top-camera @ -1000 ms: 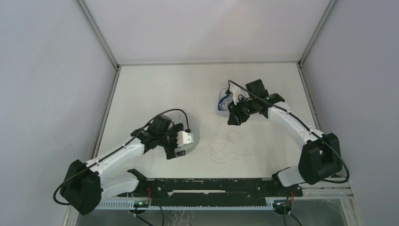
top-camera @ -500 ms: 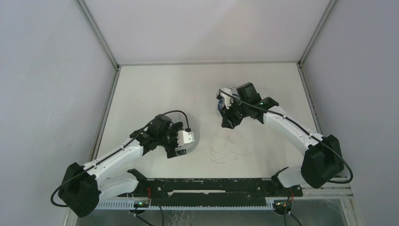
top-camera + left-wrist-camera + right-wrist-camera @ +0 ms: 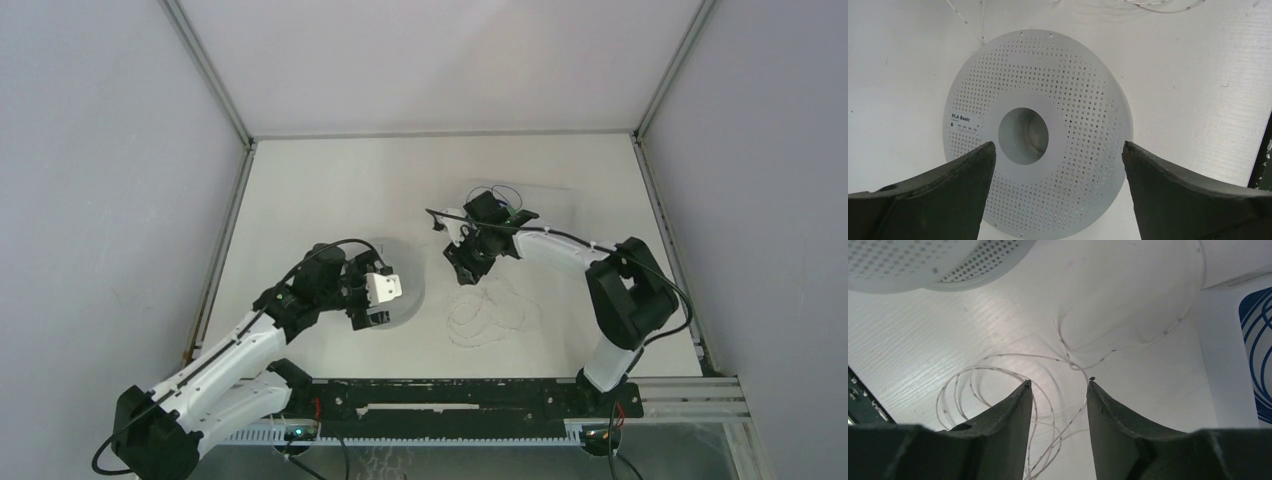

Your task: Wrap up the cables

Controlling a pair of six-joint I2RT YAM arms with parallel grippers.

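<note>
Right pincer [image 3: 1058, 386]: jaws part-way apart, gripping nothing, tips aimed down at the bench [image 3: 1128, 300].
Cables [image 3: 993, 371]: one thin pale strand in loose loops, flat on the bench; in the right wrist view it lies at and below the jaw tips, spreading to lower left, and one run passes under the gap.
Long axis: the loops spread more left to right than up and down; a tail runs off to the upper right of that view.
Top view: loops just below the right pincer, at frame centre.
Left pincer [image 3: 1058, 147]: jaws wide open, empty, over the spool [image 3: 1058, 90].
Nearer arm: right, by my reading; the left is well apart, to the left of the loops.
</note>
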